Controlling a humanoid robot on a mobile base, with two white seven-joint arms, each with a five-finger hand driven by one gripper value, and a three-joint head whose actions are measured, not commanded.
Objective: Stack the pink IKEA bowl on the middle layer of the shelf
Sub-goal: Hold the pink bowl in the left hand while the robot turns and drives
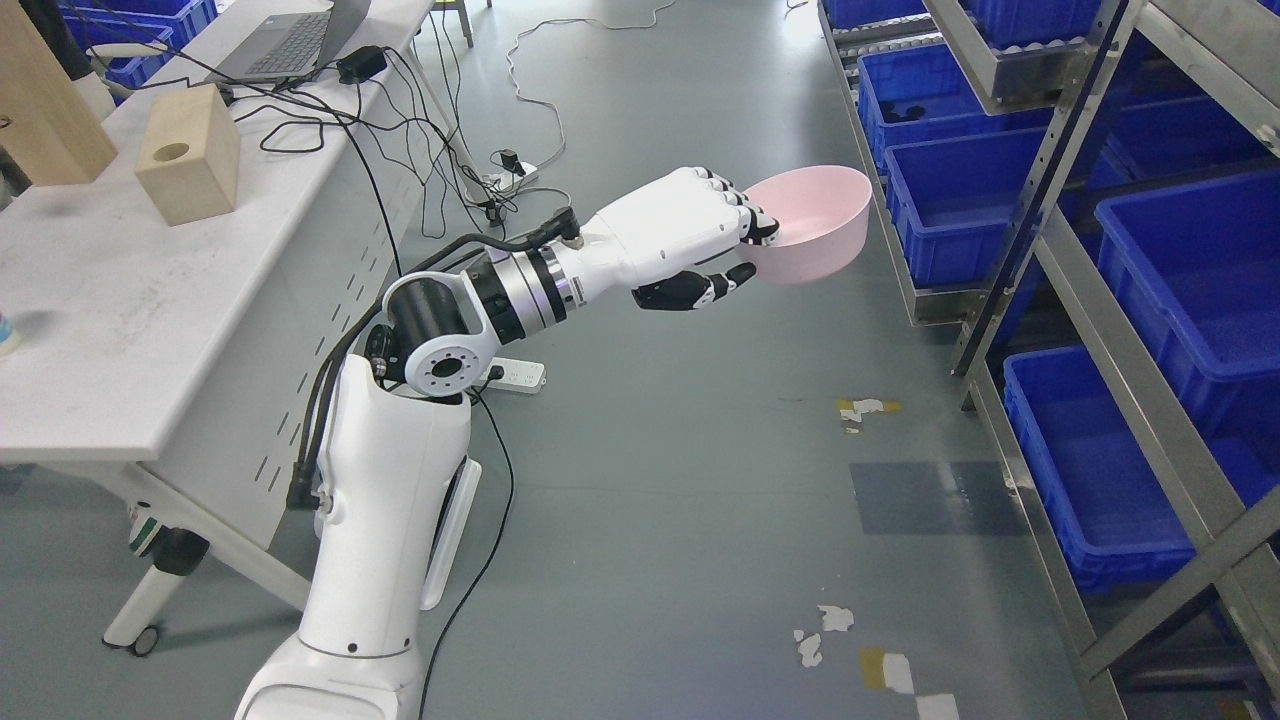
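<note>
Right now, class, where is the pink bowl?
In the head view, the pink bowl is upper middle, held above the floor by the left hand, just left of the blue-bin shelf.

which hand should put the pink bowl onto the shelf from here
Left. The left hand already grips the pink bowl by its rim, extended toward the shelf with blue bins. No right hand is visible.
</note>
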